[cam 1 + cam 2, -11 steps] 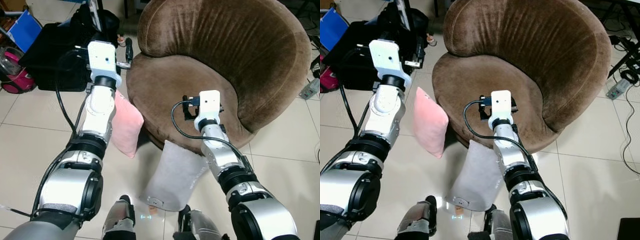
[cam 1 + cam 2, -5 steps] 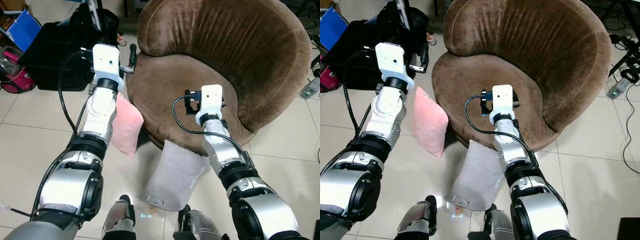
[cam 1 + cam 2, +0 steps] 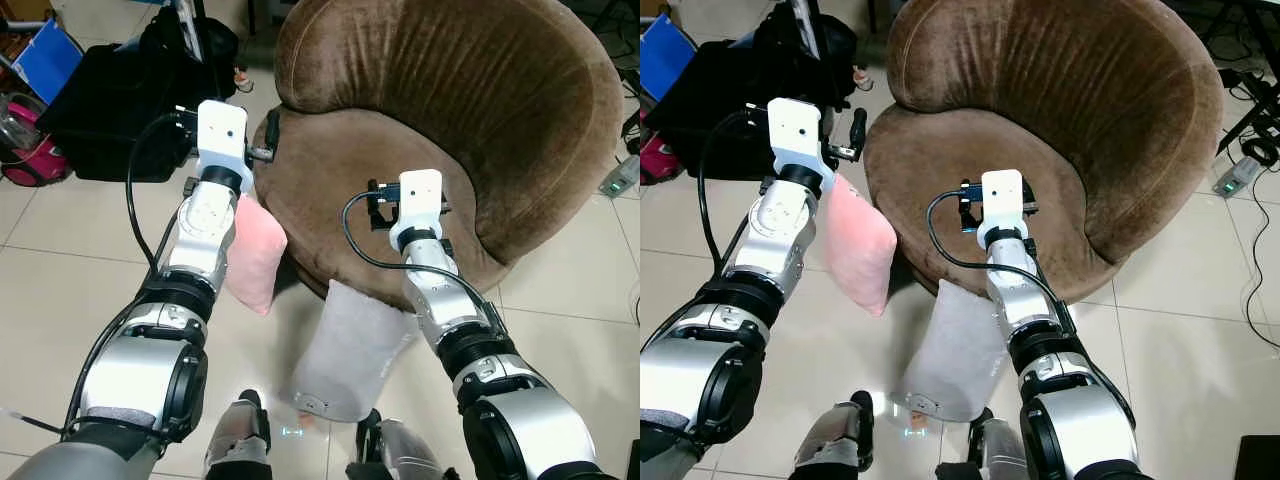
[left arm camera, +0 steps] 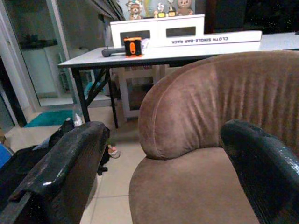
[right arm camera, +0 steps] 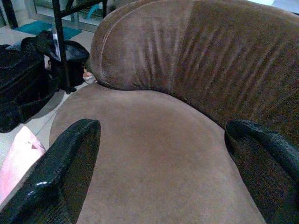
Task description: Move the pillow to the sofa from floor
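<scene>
While both grippers gape over your sofa (image 3: 450,130) | left gripper (image 4: 154,186) wrist: table (image 4: 154,51) | right gripper (image 5: 163,186) wrist: pink pillow (image 5: 16,161) | head: grey pillow (image 3: 350,350).

A pale tiled floor (image 3: 60,270) carries a round brown velvet sofa chair (image 3: 450,120). Leaning against the chair's front edge stand a pink pillow (image 3: 255,255) and a grey pillow (image 3: 345,350). A black bag (image 3: 110,110) sits left of the chair, well apart.

Silver jointed arms (image 3: 195,240) (white wrist boxes, black cables).
</scene>
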Tool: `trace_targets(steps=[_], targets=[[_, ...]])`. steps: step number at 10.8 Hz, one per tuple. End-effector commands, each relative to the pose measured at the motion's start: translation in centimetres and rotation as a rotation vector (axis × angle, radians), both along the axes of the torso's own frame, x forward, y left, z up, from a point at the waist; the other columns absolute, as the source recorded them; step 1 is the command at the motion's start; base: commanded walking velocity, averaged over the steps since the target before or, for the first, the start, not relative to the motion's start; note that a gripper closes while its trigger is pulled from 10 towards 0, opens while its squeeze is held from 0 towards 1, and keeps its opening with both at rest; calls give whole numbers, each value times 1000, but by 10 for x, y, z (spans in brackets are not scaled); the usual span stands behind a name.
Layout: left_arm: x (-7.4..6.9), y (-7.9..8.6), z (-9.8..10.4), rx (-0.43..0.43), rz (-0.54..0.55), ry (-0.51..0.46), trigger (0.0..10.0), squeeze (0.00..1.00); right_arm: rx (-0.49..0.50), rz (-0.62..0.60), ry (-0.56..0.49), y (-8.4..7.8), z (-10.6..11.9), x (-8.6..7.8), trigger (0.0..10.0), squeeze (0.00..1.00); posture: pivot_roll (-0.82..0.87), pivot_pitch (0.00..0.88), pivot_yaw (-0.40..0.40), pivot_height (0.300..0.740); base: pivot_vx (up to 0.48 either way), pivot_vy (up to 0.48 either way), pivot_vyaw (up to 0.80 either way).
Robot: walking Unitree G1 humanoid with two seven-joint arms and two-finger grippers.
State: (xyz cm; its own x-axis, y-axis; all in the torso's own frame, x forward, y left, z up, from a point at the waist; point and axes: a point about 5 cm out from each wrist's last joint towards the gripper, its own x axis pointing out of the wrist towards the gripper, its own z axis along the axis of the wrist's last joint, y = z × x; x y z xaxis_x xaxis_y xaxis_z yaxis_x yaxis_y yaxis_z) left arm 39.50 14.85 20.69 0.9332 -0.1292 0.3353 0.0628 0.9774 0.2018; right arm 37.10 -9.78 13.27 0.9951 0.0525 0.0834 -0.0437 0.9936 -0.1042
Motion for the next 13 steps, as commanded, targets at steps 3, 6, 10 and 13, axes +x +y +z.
trace_targets(steps=[3,6,10,13], targets=[[1,0,-2,38,-11,20,10000,0,-1,-5,13,0,-5,-2,10000,0,226,226,-52,740,0,0,0],[8,3,-5,-168,-186,179,10000,0,-34,9,27,-6,-12,-5,10000,0,197,256,-72,740,0,0,0],[-13,46,-92,-1357,53,452,10000,0,-100,-2,24,-31,-15,-10,10000,0,117,302,-122,740,0,0,0],[-57,0,-172,-1589,123,757,10000,0,-173,22,40,-51,-20,-24,10000,0,30,376,-190,740,0,0,0]])
